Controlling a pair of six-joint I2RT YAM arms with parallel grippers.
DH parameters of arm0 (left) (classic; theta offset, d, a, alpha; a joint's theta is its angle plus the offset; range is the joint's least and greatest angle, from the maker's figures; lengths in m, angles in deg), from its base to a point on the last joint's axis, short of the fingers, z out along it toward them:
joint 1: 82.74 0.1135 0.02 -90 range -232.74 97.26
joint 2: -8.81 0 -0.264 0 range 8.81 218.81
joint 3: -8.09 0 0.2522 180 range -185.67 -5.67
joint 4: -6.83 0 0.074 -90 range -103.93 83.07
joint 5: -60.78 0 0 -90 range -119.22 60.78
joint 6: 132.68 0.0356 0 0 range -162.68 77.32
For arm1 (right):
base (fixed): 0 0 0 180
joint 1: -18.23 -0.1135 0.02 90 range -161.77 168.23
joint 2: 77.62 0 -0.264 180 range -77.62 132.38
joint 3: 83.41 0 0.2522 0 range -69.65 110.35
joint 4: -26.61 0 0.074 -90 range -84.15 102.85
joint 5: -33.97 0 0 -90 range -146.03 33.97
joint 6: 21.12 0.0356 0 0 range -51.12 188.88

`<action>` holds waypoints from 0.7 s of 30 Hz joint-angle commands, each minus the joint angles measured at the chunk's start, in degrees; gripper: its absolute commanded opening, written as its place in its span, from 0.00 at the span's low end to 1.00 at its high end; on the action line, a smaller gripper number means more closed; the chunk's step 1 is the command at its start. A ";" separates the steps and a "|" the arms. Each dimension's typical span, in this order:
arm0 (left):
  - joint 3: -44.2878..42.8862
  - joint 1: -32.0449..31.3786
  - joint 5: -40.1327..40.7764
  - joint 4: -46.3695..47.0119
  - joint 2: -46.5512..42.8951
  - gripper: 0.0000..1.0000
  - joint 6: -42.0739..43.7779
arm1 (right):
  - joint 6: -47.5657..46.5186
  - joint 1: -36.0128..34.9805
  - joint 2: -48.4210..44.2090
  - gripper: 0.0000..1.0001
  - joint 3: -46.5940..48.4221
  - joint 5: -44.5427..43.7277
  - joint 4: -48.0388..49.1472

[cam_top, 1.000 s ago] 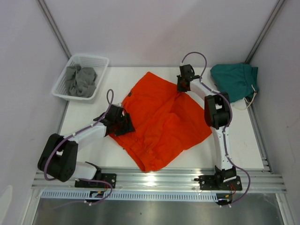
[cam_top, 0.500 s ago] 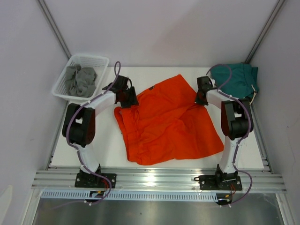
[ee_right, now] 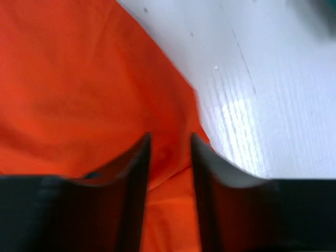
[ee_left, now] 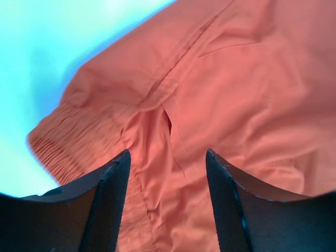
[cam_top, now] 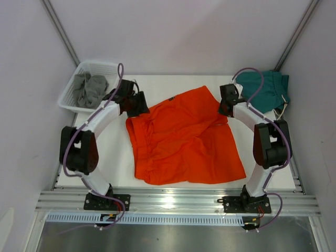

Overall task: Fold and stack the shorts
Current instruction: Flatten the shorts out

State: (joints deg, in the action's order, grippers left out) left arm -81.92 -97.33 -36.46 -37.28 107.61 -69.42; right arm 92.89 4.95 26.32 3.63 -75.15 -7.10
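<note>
Orange shorts (cam_top: 184, 139) spread on the desk (cam_top: 118, 165)

They lie mid-desk, wrinkled. Left gripper (ee_left: 167, 157) hangs over the elastic waistband corner, jaws wide apart. Right gripper (ee_right: 169, 139) sits at the cloth's far right edge, jaws narrowly apart. Teal-green shorts (cam_top: 269, 86) lie bunched far right.

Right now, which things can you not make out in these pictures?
- Right wrist view: blurred; whether the right gripper pinches the orange shorts is unclear.
- Top view: the teal shorts are partly hidden by the right arm's cable.
- Top view: grey cloth in the basket, too crumpled to identify.
</note>
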 commanded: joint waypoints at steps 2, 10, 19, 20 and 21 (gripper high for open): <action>3.64 0.00 4.07 -0.85 -9.67 0.66 2.39 | -3.25 0.27 -0.84 0.46 3.27 2.21 0.60; 7.60 0.00 13.13 -0.77 -9.69 0.70 3.36 | -7.57 2.64 7.58 0.56 19.96 12.16 0.17; 5.32 0.00 17.26 0.82 -5.47 0.69 9.07 | -6.96 4.31 27.44 0.57 44.11 24.89 -1.41; 4.97 0.00 17.87 0.21 -4.68 0.69 9.16 | -6.61 4.31 28.93 0.58 45.71 26.22 -1.59; 4.19 0.00 18.49 0.03 -4.59 0.70 9.34 | -6.17 4.40 31.65 0.60 47.03 27.19 -1.59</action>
State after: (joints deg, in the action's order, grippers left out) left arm -74.23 -97.33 -21.56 -37.78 102.19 -62.95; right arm 86.27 9.02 53.43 45.07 -54.25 -7.45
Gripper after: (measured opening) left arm 0.693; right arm 0.588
